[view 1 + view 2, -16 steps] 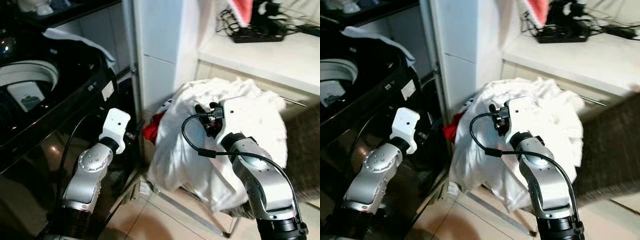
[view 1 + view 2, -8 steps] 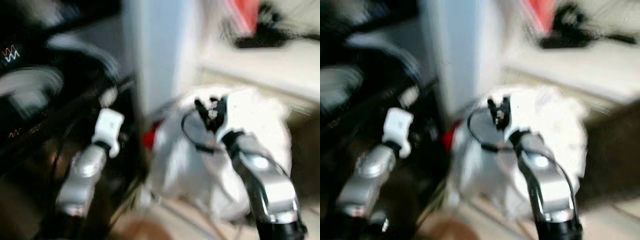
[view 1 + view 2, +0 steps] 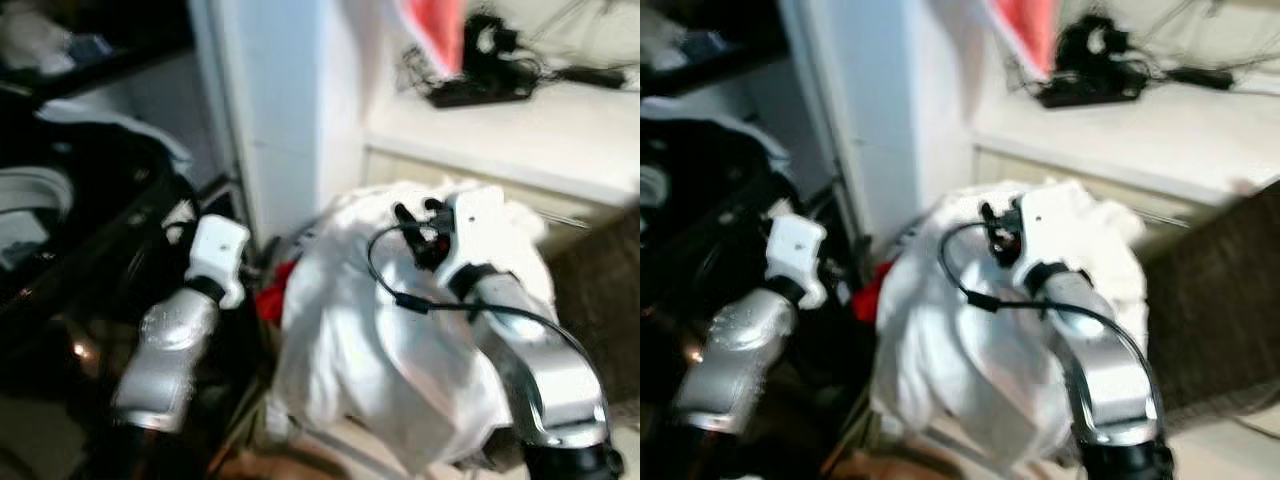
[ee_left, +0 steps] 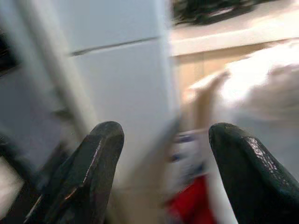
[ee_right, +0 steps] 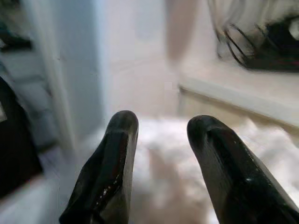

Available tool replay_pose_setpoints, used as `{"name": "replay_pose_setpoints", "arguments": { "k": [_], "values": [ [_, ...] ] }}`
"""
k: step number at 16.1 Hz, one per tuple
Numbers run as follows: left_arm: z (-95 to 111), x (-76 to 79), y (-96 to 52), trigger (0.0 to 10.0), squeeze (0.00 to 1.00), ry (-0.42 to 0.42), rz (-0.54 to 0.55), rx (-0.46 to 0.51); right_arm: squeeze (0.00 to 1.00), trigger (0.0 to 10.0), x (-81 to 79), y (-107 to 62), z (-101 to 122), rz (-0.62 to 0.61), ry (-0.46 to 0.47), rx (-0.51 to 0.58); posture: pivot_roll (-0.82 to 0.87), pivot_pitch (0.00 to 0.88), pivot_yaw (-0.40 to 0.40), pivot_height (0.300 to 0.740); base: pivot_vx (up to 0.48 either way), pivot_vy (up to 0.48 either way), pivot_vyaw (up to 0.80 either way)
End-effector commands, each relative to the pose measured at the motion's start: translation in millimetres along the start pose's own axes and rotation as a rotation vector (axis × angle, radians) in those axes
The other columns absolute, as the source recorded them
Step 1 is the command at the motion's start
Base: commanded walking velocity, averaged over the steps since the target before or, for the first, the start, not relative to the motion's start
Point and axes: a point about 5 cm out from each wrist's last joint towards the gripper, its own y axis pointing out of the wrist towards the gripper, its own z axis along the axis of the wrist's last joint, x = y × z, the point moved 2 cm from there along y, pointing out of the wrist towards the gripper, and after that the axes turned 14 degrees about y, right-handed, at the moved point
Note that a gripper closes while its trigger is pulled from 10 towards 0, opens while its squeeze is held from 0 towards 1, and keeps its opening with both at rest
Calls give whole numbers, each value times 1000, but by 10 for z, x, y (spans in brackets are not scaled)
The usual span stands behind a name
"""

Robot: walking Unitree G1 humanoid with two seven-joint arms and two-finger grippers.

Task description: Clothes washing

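Pale blue-white wall panelling (image 3: pixel 285 110) forms the backdrop, with a dark washing machine (image 3: pixel 90 260) on the robot's left and a white shelf (image 3: pixel 520 125) carrying a tangle of black cables (image 3: pixel 470 70) on the right. Between machine and shelf stands a heap of white laundry (image 3: pixel 400 330), seemingly piled in a basket that the cloth hides. A red garment (image 3: pixel 272 300) shows at the heap's machine-side edge. The head views are slightly blurred.

The step in hand appears to be reaching for a garment in the heap.

1. Procedure: the right gripper (image 5: pixel 161 154) should descend onto a raised fold near the top of the heap, not a flat stretch, so both fingers bite cloth. It should close fully and lift straight up, so that trailing cloth clears the heap before any swing toward the machine.
2. Position: the right gripper hovers just above the crown of the white laundry, fingers parted with nothing between them. No contact is visible.
3. Left gripper (image 4: pixel 161 172): fingers spread wide and empty, held beside the machine front, pointing toward the red garment and heap edge.
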Motion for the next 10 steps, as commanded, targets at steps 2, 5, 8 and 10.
{"name": "replay_pose_setpoints", "arguments": {
  "k": [2, 5, 8, 10],
  "values": [
    [55, -57, -73, 10000, 0, 16, -11, 33, 0, 10000, -78, -22, 66, 31, -11, 9, 18, 0, 25, 740, 0, 0, 0],
    [64, -78, -90, 10000, 0, 30, -16, 35, 0, 10000, -37, -27, 82, 13, -19, 11, 18, 0, 28, 740, 0, 0, 0],
    [117, -27, -40, 10000, 0, 27, -26, 52, 0, 10000, -28, -35, 71, 7, -19, 5, 16, 0, 33, 740, 0, 0, 0],
    [143, 16, -34, 10000, 0, 30, -48, 67, 0, 10000, -26, -45, 66, 2, -13, 5, 16, 0, 33, 740, 0, 435, 0]
  ]
}}
